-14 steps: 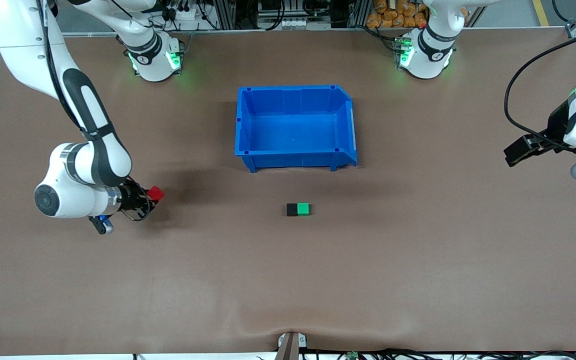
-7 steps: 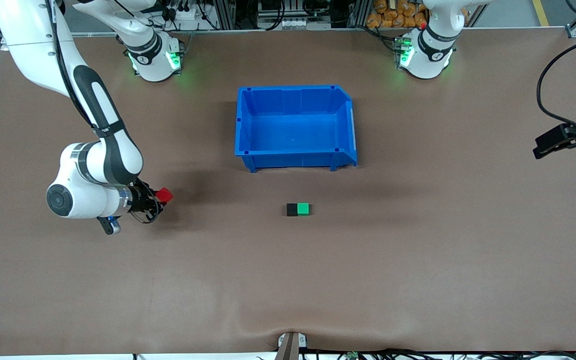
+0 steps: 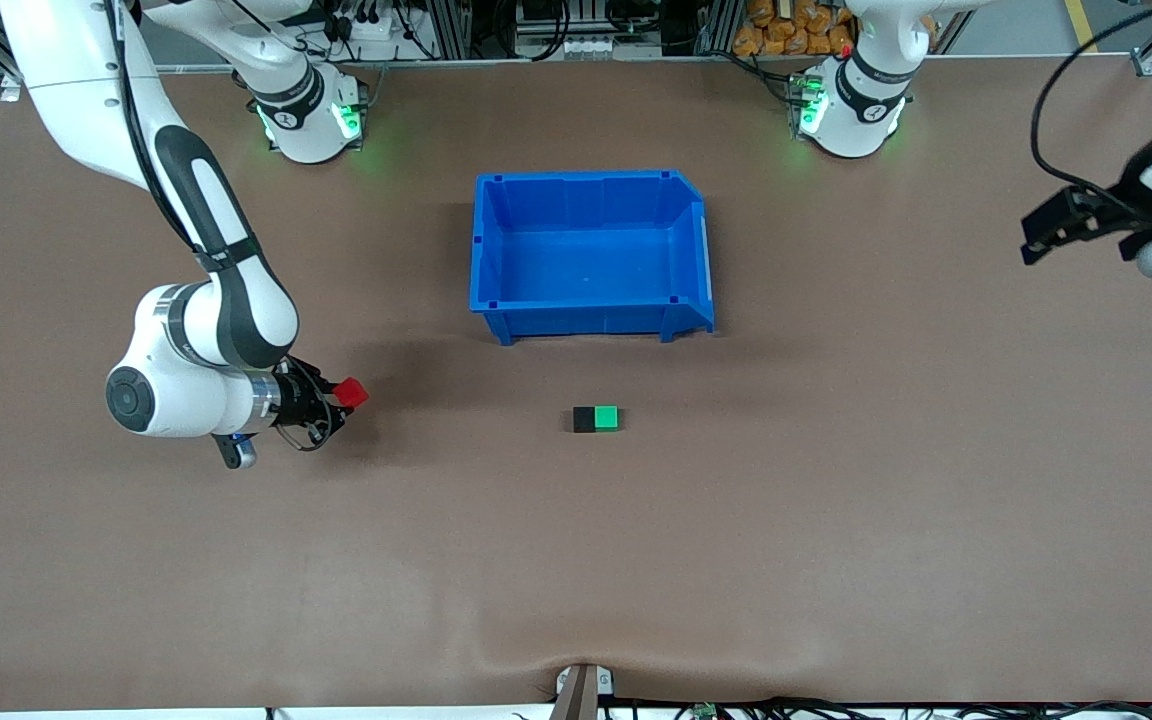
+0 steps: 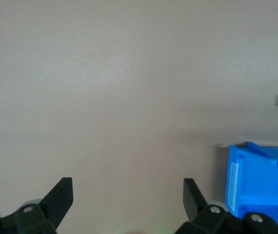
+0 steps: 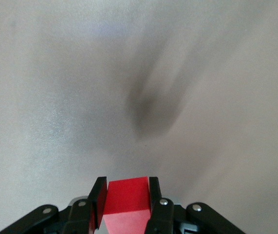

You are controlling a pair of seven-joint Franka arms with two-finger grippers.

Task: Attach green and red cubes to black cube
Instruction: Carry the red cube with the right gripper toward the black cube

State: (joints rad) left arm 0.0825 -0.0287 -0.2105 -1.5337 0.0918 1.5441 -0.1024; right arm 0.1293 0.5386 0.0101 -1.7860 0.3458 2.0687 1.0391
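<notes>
1. The right gripper (image 3: 344, 396) is pinching the red cube (image 3: 352, 393) between its fingers, up over the table (image 3: 836, 520) toward the right arm's end. The right wrist view shows the red block squeezed tight between both pads.
2. The black cube (image 3: 584, 419) sits on the table touching the green cube (image 3: 607, 417), green on the side toward the left arm's end. The pair lies well apart from the held red cube, toward the middle of the table.
3. The blue bin (image 3: 591, 185) sits farther from the front camera than the cube pair.
4. The left gripper (image 3: 1044, 232) hangs over the left arm's end of the table, fingers (image 4: 61, 195) spread wide, holding nothing, well away from all the cubes.
</notes>
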